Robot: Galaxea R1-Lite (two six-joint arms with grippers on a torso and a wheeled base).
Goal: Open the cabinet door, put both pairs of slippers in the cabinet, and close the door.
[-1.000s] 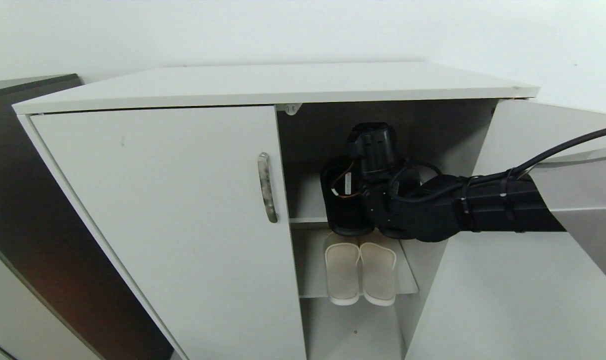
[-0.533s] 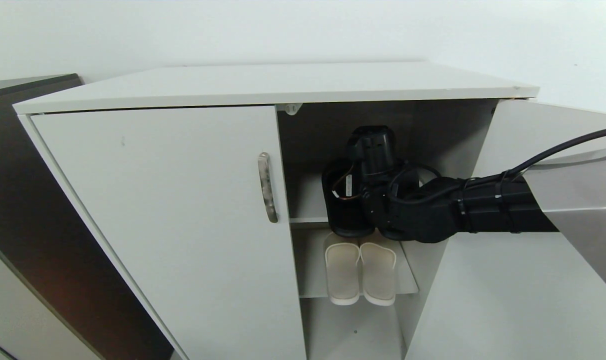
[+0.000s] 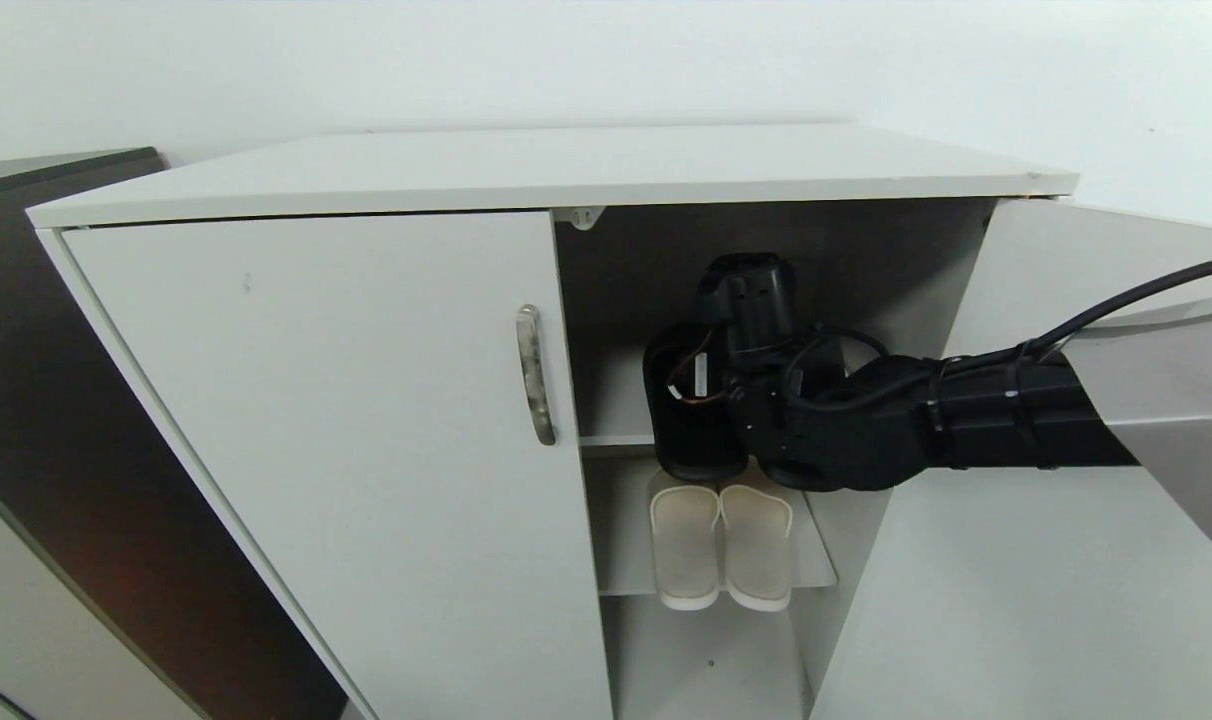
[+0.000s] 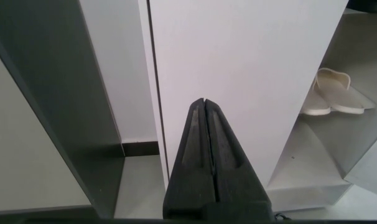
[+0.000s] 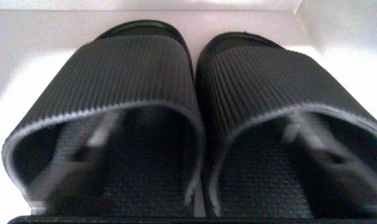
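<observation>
Editor: Where are the slippers?

Photographer: The black slippers [image 3: 681,445] sit side by side on the upper shelf [image 3: 614,405] of the cabinet [image 3: 546,165], just right of centre frame in the head view. In the right wrist view their ribbed straps [image 5: 114,93] face the camera, the two shoes touching along their inner edges. The white slippers [image 3: 721,540] lie as a pair on the lower shelf [image 3: 621,545], directly beneath, their near ends hanging over the shelf's front edge.

Editor: And the arm?

Photographer: The right arm [image 3: 926,425] comes in from the right edge of the frame and ends inside the open compartment, with the right pincer [image 3: 701,378] at the black pair. It stands open and does not grip them.

Editor: The doors?

Photographer: The right door [image 3: 1016,600] stands swung wide, filling the lower right of the head view. The left door [image 3: 346,450] is shut, with its metal handle [image 3: 533,375] upright near its inner edge.

Editor: The other pincer?

Photographer: The left pincer [image 4: 204,102] is pressed fully together with nothing between its halves. It is low in front of the left door, and the white pair is visible beyond that door's edge.

Editor: Background?

Photographer: There is a plain pale wall [image 3: 606,60] across the top and a dark panel [image 3: 56,420] at far left.
</observation>
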